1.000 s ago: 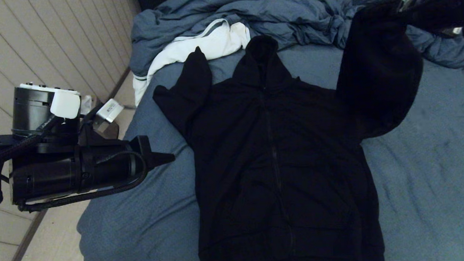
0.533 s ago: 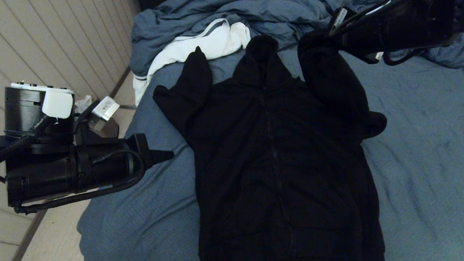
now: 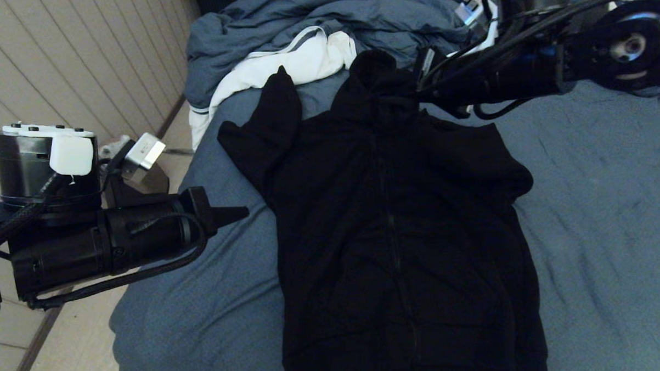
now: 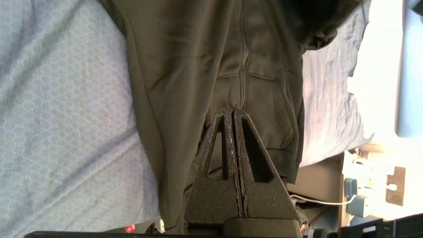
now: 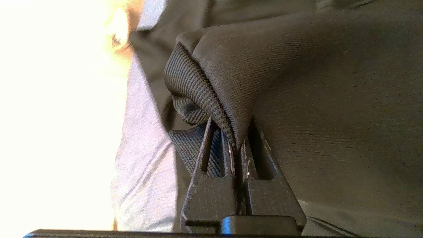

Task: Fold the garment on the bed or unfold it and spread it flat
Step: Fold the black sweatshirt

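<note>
In the head view the large plain black long-sleeved zip-front hoodie (image 3: 391,222) lies face up in the middle of the wide bed with the blue-grey sheet (image 3: 599,198), hood toward the far end and hem toward the near edge. Its right sleeve is folded inward over the chest, the cuff end carried close to the neck, where the right pincer (image 3: 421,91) sits just above the cloth; the left sleeve points up toward the far left, unfolded, its tip just beside a crumpled white cloth with grey stripes (image 3: 298,60). A rumpled blue-grey duvet (image 3: 357,20) is heaped along the far end. The left pincer (image 3: 237,213) hangs over the left edge of the bed, just left of the hoodie's body and apart from it. In the left wrist view the left pincer (image 4: 233,114) has its two black fingers pressed together with nothing between them, above the hoodie's zipper and pocket seams. In the right wrist view the right pincer (image 5: 238,145) is clamped on a bunch of the sleeve's fabric at the ribbed cuff. By my reading this is a fold under way: one sleeve is brought in but not yet let go, while the left sleeve, the hood and the body's lengthwise folds remain, so well under half is done. No brand, label or readable writing shows on the hoodie or elsewhere.
</note>
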